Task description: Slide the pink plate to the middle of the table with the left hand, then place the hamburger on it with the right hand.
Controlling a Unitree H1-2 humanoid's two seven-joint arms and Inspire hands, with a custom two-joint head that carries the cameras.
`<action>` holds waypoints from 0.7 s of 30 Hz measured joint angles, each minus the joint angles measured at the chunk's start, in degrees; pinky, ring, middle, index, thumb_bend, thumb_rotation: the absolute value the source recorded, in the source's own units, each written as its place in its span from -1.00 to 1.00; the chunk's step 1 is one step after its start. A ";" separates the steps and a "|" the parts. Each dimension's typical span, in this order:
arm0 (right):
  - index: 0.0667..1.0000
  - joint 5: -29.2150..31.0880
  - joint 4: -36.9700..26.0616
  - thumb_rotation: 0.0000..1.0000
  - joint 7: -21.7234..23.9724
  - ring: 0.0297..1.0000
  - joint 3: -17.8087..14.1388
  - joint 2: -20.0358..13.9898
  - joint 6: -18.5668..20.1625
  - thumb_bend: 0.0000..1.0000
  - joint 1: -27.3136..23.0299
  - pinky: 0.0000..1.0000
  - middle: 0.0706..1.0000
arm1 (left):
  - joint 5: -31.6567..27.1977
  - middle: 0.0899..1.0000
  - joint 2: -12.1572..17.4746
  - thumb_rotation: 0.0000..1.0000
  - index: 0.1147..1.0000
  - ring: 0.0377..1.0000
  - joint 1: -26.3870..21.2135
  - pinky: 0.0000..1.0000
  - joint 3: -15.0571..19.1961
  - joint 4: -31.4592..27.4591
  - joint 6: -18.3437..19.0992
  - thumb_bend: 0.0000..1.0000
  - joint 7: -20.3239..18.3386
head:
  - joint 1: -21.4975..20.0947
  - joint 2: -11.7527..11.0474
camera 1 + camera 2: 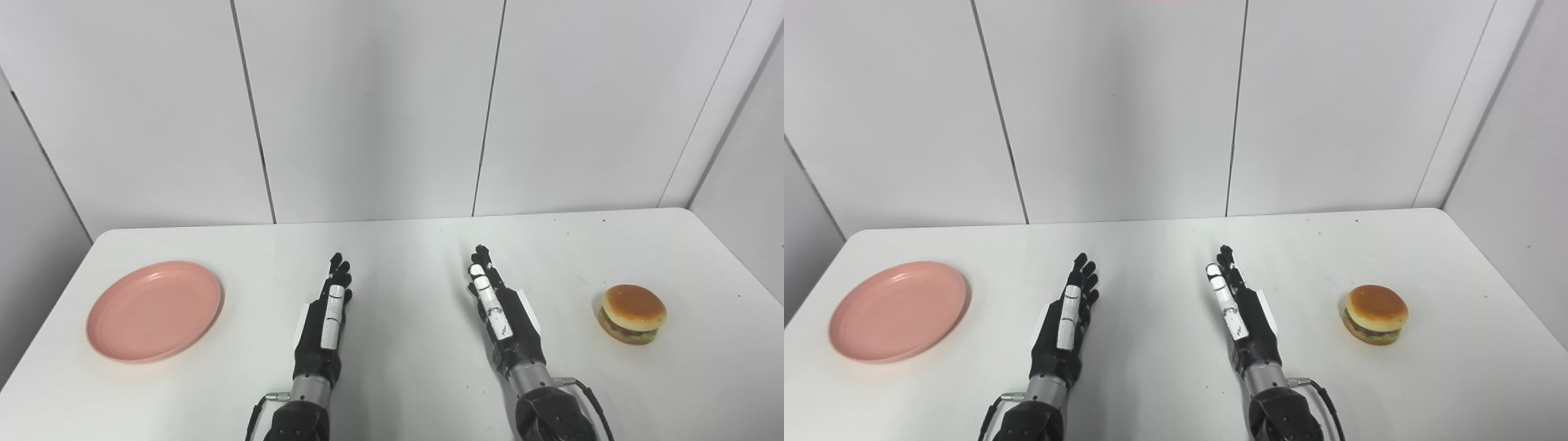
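A pink plate [154,310] lies empty on the left side of the white table [404,245]. A hamburger [633,313] with a tan bun sits on the table's right side. My left hand [326,318] rests near the table's middle, fingers stretched forward and open, well right of the plate and touching nothing. My right hand [501,309] lies beside it, also open with straight fingers, a good gap left of the hamburger. In the right eye view the same plate [898,310], hamburger [1375,314], left hand [1066,321] and right hand [1240,312] show.
White wall panels [367,110] rise right behind the table's far edge. The side wall [747,184] closes in at the right corner, and another wall stands at the left. A cable [591,398] loops off my right wrist.
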 measured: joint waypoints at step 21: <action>1.00 1.61 -0.11 0.71 0.01 1.00 -1.13 -1.49 0.02 0.25 0.01 1.00 0.99 | 1.56 1.00 -0.94 1.00 1.00 1.00 -0.38 1.00 -0.47 0.87 -0.37 0.40 1.39 | 5.19 0.26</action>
